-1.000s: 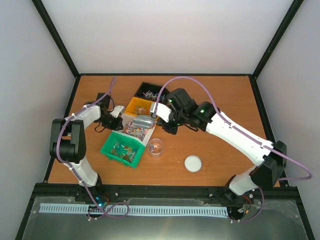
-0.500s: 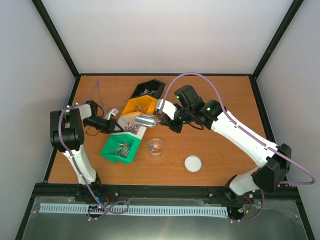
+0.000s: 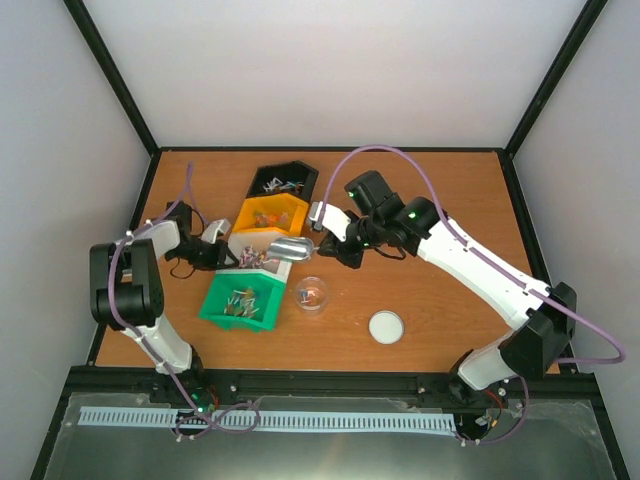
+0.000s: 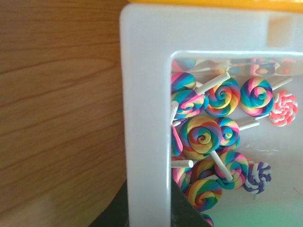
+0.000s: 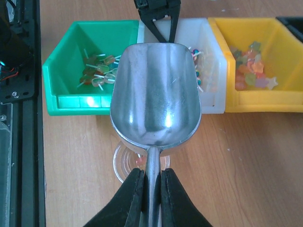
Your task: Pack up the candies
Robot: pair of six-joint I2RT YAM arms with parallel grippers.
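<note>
Candies fill a row of bins: rainbow swirl lollipops in the white bin, more lollipops in the green bin, star-shaped sweets in the yellow bin. My left gripper is shut on the white bin's side wall, one dark finger on each face. The right gripper is shut on the handle of an empty metal scoop, which hovers at the white bin's right edge, above a small clear jar with a few sweets inside.
A black bin with small pieces ends the row at the back. The jar's round white lid lies on the wooden table to the right of the jar. Black frame posts border the table.
The row of bins has swung and slid left with my left gripper holding the white bin. The scoop, earlier over the white bin, now hangs at its right edge.
</note>
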